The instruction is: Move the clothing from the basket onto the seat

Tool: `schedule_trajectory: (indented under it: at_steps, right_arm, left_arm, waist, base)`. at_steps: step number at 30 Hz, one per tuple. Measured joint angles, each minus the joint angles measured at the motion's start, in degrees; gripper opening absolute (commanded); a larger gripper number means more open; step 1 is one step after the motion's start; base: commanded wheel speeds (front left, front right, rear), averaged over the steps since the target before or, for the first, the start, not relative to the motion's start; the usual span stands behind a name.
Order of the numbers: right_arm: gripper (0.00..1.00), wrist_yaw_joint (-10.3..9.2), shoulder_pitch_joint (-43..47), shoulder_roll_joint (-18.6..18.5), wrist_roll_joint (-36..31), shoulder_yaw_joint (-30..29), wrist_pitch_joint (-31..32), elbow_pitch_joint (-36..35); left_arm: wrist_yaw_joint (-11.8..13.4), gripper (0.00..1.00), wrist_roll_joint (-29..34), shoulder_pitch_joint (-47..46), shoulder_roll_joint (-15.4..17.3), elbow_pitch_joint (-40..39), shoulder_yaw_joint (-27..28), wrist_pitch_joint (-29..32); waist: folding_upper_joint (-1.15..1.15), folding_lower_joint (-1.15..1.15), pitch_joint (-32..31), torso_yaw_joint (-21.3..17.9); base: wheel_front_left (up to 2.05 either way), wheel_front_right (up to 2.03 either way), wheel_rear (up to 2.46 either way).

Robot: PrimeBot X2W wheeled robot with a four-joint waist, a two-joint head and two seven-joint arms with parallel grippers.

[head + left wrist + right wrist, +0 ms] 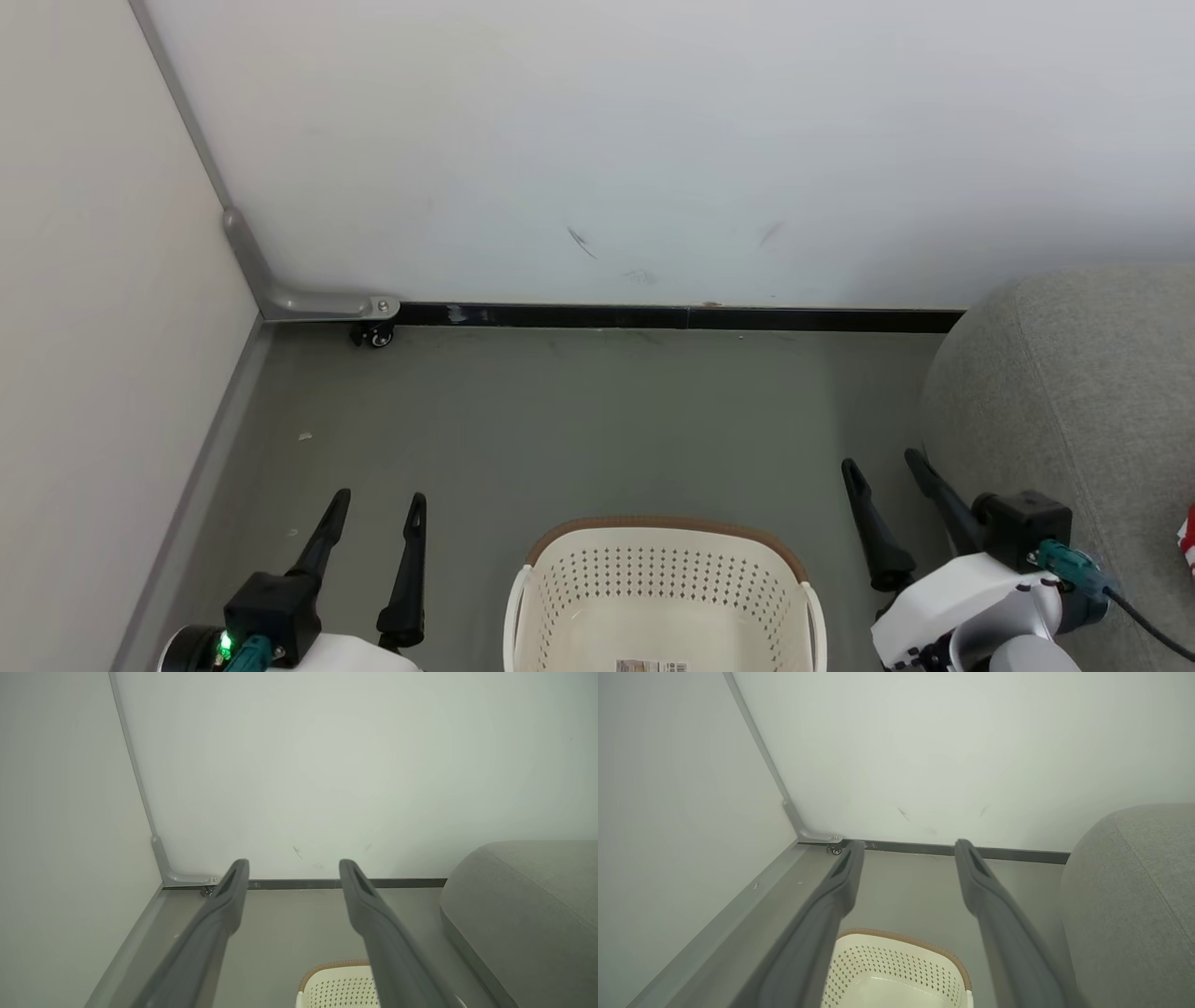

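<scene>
The cream basket [653,569] with its brown rim stands on the floor at the bottom centre; what I see of its inside is bare plastic with a label. The grey seat [1074,401] bulks at the right. A scrap of red-and-white clothing [1187,539] lies on the seat at the frame's right edge. My left gripper [380,504] hangs open left of the basket, and my right gripper [880,462] hangs open between basket and seat. Both hold nothing. The left wrist view shows its open gripper [294,864], the basket [336,984] and the seat [528,914]; the right wrist view shows its gripper [910,844], basket [896,970] and seat [1134,896].
White partition walls close the back and the left, meeting in a corner with a metal bracket and a small caster [373,334]. A black baseboard [672,317] runs along the back wall. Grey floor [560,429] stretches between basket and wall.
</scene>
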Motion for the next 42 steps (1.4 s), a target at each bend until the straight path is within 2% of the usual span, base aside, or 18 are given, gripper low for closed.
schedule_trajectory:
  at_steps: [10, 19, 27, 42]
  right_arm:
    - [1.0, 0.0, 4.0, 0.65, -2.65, -1.34, 1.0, -3.01]
    - [1.0, 0.0, 6.43, 0.87, -3.67, -0.31, 2.03, -5.93]
    - [1.0, 0.0, 8.24, 0.87, -1.05, 0.96, 2.52, -8.51]
    - [1.0, 0.0, 10.31, 0.87, -0.77, 0.65, 2.49, -12.21]
  left_arm:
    - [0.02, 1.0, 0.71, 1.24, -0.21, 0.64, 0.23, 0.0]
    - [0.0, 1.0, 1.24, 1.24, -0.62, 0.56, 0.35, 0.0]
    - [0.48, 1.0, 1.9, 1.37, -0.69, 1.12, 1.3, 0.0]
    - [1.43, 1.0, 1.88, 2.48, -1.16, 2.61, 2.01, 0.0]
  waist:
    - [0.0, 0.0, -0.88, -1.04]
    - [0.0, 0.0, -1.36, -2.32]
    - [0.0, 0.0, -1.69, -3.35]
    - [0.0, 0.0, -1.15, -3.64]
  base:
    - [0.0, 0.0, 0.0]
    - [0.0, 0.0, 0.0]
    - [0.0, 0.0, 0.0]
    - [0.0, 0.0, 0.0]
